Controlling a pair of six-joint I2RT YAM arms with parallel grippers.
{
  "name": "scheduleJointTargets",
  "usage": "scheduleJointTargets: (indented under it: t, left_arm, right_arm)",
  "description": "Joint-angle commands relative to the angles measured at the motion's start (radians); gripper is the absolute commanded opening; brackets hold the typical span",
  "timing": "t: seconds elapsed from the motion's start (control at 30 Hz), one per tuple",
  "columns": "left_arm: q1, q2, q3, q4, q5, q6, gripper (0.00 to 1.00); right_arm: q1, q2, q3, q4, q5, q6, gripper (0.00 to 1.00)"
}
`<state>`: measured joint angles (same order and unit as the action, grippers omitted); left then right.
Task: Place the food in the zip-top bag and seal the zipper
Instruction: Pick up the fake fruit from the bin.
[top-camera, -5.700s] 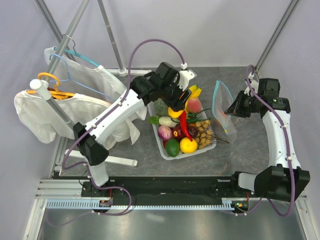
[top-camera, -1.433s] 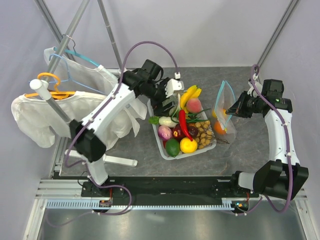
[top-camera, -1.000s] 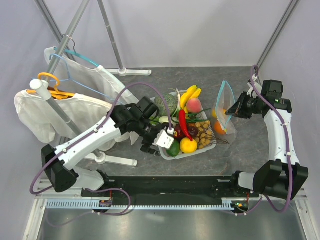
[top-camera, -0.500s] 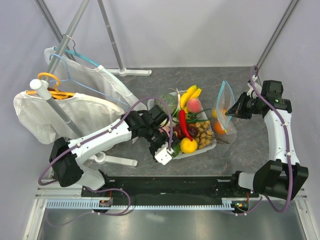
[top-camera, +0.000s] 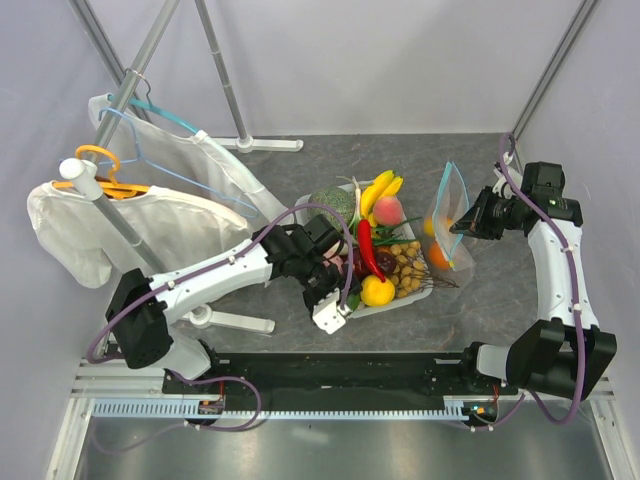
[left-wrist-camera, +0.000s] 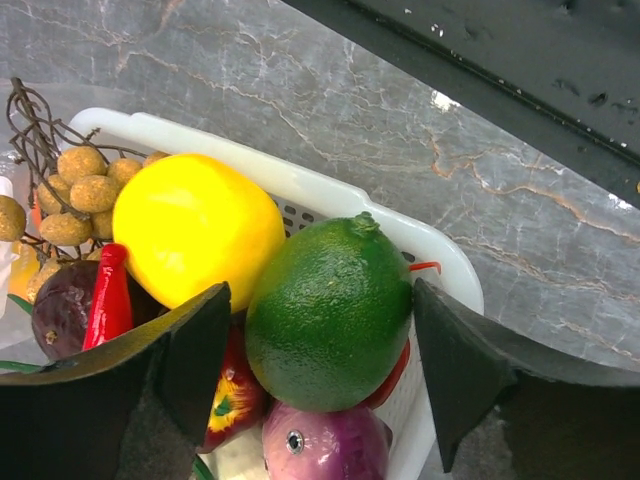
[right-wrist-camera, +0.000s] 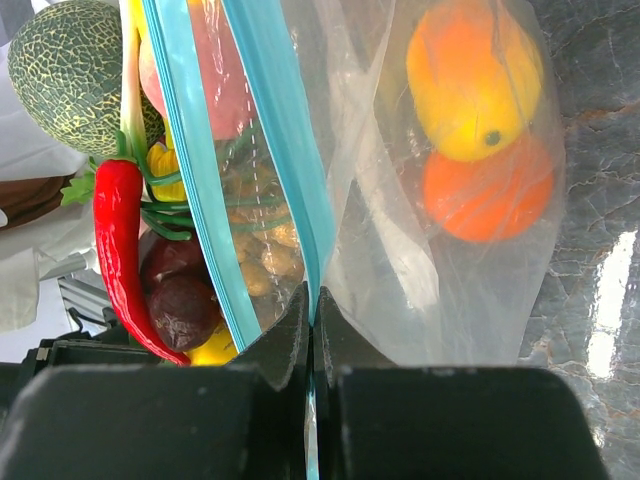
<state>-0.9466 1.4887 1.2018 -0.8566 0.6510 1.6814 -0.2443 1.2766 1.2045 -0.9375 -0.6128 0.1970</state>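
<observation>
Lime (left-wrist-camera: 330, 315) lies between spread jaws of left gripper (left-wrist-camera: 320, 350), seemingly untouched.

The left arm (top-camera: 205, 282) reaches low to the right, its tool (top-camera: 341, 294) spread wide. The right arm (top-camera: 561, 272) stands bent, its tool (top-camera: 459, 225) aimed left and pinched onto the zipper (right-wrist-camera: 285, 150).

A lab test cell: plain grey walls (top-camera: 400, 60), aluminium rail (top-camera: 110, 378), stone-patterned tabletop (top-camera: 500, 300).
</observation>
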Motion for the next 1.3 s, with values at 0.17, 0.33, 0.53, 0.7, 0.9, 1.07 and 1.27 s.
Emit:
scheduleJointTargets:
  t: [0.17,0.33,0.53,0.7,0.9,1.07,1.27]
  left_arm:
    - [-0.011,-0.008,-0.042,0.059,-0.043,0.090,0.71]
    - [-0.012,-0.044,-0.073,0.077,-0.060,0.115,0.58]
    - [-0.012,-0.128,-0.080,0.067,-0.047,0.112,0.40]
    - [-0.011,-0.223,-0.074,0.025,-0.010,0.109,0.36]
    - [-0.011,-0.246,0.019,0.048,0.074,-0.032,0.34]
    - [-0.011,-0.104,0.255,0.220,0.150,-0.461,0.34]
    - [-0.011,0.123,0.502,0.555,0.167,-0.999,0.34]
  right_arm:
    - [-0.003,0.003,-0.005,-0.003,-0.008,-0.019,0.00]
    - [-0.001,0.013,0.010,-0.003,-0.010,-0.016,0.00]
    - [-0.003,0.015,0.015,-0.001,-0.018,-0.013,0.00]
    - [-0.003,0.012,0.015,-0.001,-0.019,-0.013,0.00]
    - [-0.003,0.010,0.013,0.002,-0.019,-0.011,0.00]
    - [-0.003,0.004,0.013,0.008,-0.004,-0.016,0.00]
    - [-0.001,-0.020,0.041,0.008,0.047,-0.021,0.00]
